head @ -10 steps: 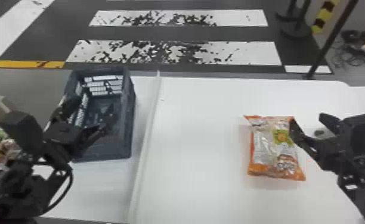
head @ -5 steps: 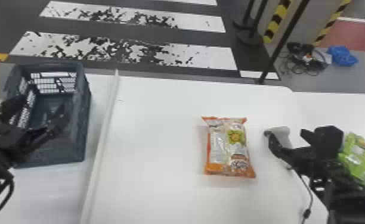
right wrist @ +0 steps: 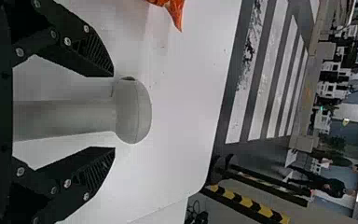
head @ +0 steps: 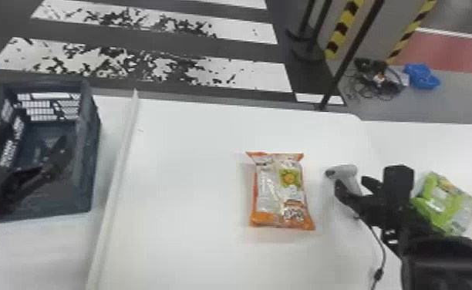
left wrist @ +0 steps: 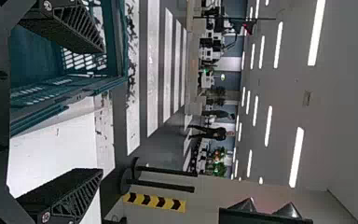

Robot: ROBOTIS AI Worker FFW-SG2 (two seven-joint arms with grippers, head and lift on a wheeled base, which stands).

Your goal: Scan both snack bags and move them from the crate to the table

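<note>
While the right gripper point(head: 351, 184) stands wide open around the grey scanner point(head: 349, 174), its two black fingers point(right wrist: 95, 58) sit one on either side of the handle, with a strip of white showing between each and the grip, so it's straddled, folks, not clamped! Over on the left side, the left gripper point(head: 34, 140) is spread wide too, nothing between its fingers, hanging over the dark crate point(head: 95, 162). Now to the bags: the orange snack bag point(head: 281, 193) lies flat on the white table point(head: 193, 173), between crate and scanner and nearer the scanner, clear plastic in the middle, orange bands at both ends, a green patch with a yellow spot on its face. And the green snack bag point(head: 449, 202)? That one's beyond the right arm on a white surface point(head: 432, 148) to the right, tilted askew, bright green with a shiny clear part, partly covered by the arm. A raised white strip point(head: 117, 173) runs between crate and orange bag, a thin black cable point(head: 381, 247) trails beside the right arm, and past the far edge a dark pole point(head: 349, 58) slants up from the striped floor.
</note>
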